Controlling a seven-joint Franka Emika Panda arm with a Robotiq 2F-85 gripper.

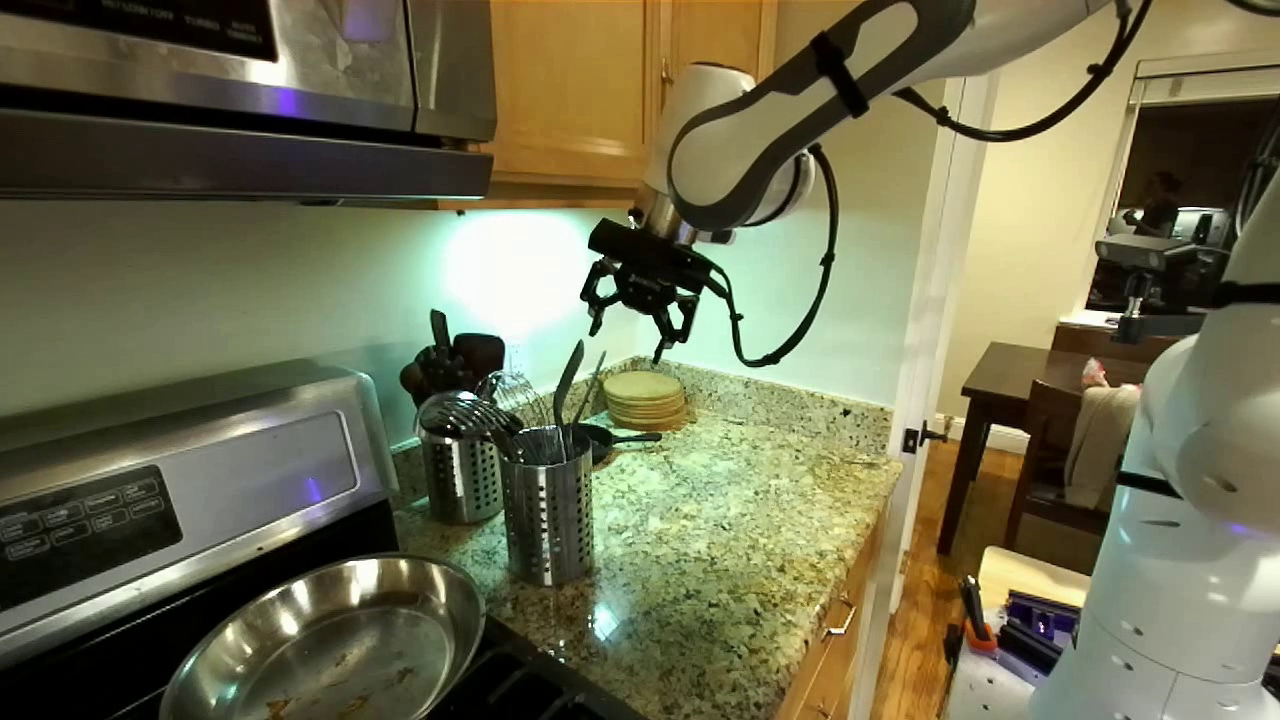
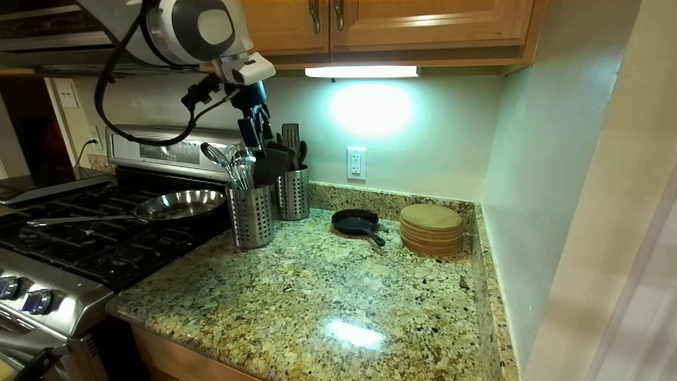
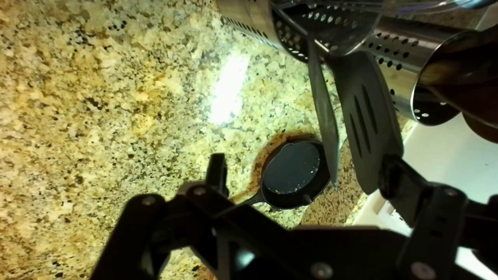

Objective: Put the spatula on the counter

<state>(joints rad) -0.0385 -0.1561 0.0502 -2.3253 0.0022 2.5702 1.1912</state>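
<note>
Two dark flat utensil heads rise from the front perforated steel holder (image 1: 548,520). In the wrist view, one is a slotted black spatula (image 3: 365,120); beside it a narrower dark blade (image 3: 325,112) shows nearly edge-on. Their handles run down into the holder. A broad black head (image 2: 271,165) also shows in an exterior view. Just above these heads my gripper (image 1: 628,342) points down with its jaws wide apart, gripping nothing. In the wrist view, one fingertip (image 3: 393,175) overlaps the slotted head's edge; contact is unclear. The granite counter (image 2: 317,296) lies below.
Behind stands another steel holder (image 2: 293,196) with dark utensils. A small black skillet (image 2: 355,222) and a stack of round tan boards (image 2: 431,227) sit by the wall. The stove bears a steel frying pan (image 1: 330,640). Wooden cabinets (image 2: 423,26) hang overhead.
</note>
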